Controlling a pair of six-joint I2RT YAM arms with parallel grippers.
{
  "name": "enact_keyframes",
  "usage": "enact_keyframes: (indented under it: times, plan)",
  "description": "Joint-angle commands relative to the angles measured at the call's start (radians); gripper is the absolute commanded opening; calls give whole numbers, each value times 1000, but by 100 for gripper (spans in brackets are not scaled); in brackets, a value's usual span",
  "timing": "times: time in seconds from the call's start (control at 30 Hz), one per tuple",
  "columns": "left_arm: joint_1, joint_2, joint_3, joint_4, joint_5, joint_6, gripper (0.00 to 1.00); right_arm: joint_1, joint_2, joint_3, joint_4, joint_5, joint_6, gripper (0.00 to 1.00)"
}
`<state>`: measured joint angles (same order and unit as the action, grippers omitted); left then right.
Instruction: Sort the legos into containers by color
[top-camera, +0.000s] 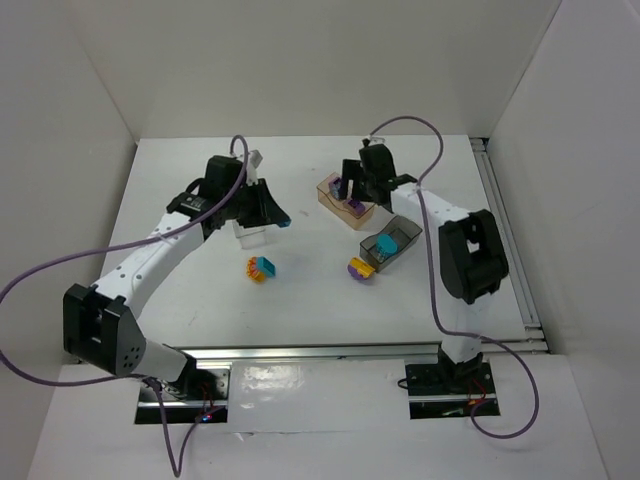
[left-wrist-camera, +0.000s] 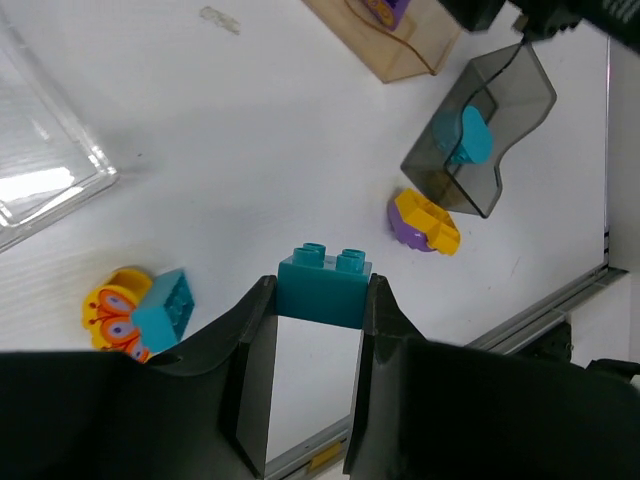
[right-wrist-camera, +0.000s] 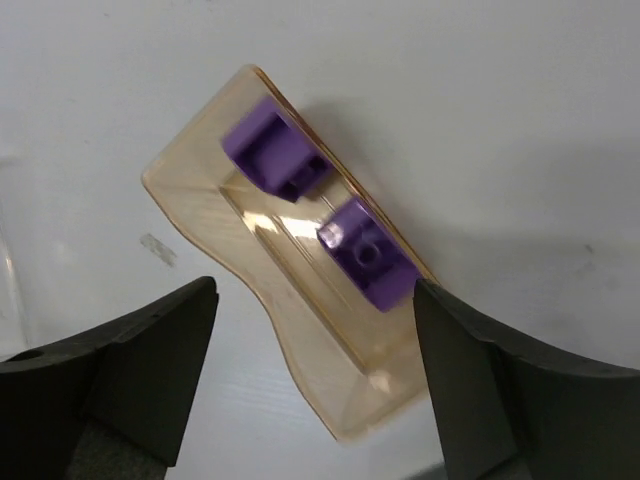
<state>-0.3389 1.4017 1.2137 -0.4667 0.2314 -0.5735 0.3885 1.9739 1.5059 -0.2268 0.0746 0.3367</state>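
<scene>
My left gripper (left-wrist-camera: 320, 298) is shut on a teal-blue brick (left-wrist-camera: 324, 284) and holds it above the table; it also shows in the top view (top-camera: 272, 214). My right gripper (right-wrist-camera: 314, 298) is open and empty, hovering over the peach-tan tray (right-wrist-camera: 300, 345), which holds two purple bricks (right-wrist-camera: 275, 150) (right-wrist-camera: 367, 252). The dark grey tray (top-camera: 398, 236) holds a teal brick (top-camera: 385, 244). The clear tray (top-camera: 250, 234) sits under my left gripper. An orange and teal piece (top-camera: 262, 268) and a purple and orange piece (top-camera: 361, 268) lie loose on the table.
White walls close in the table on the left, back and right. An aluminium rail (top-camera: 360, 350) runs along the near edge. Purple cables (top-camera: 40, 270) loop from both arms. The tan and dark grey trays stand close together, the clear tray apart to the left.
</scene>
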Motion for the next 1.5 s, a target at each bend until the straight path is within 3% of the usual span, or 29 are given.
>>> enact_keyframes:
  times: [0.0,0.13,0.2,0.53,0.67,0.73,0.77,0.8,0.83,0.9,1.07,1.23,1.33,1.47]
  plan:
    - [-73,52,78,37,-3,-23,0,-5,-284,-197,133,137,30,84]
    - [-193,209,216,46,-27,-32,0,-109,-515,-415,149,247,171,80]
    - [-258,326,325,46,-27,-32,0,-152,-637,-510,127,280,235,85]
    - [-399,759,826,-52,-15,6,0,-218,-920,-668,-36,355,311,91]
    - [-420,873,929,-73,6,15,13,-252,-1010,-711,-55,355,298,91]
    - [-429,898,939,-85,6,15,27,-275,-1020,-722,-65,355,298,91]
    - [-430,898,939,-85,6,15,38,-293,-1020,-722,-65,355,289,92]
    - [-430,898,939,-85,6,15,63,-293,-1020,-722,-65,355,289,92]
    - [-430,898,917,-85,6,15,70,-307,-1008,-722,-74,338,289,92]
    - [-439,853,906,-107,-4,26,75,-307,-995,-722,-74,326,289,92]
    - [-451,632,764,-141,-117,37,75,-318,-995,-748,-37,262,219,91]
    - [-437,392,529,-188,-349,35,75,-275,-1030,-817,46,-65,142,89]
    - [-376,254,425,-188,-400,9,75,-128,-1031,-842,46,-81,131,89]
    - [-292,127,347,-188,-434,-29,75,135,-979,-819,-26,60,122,89]
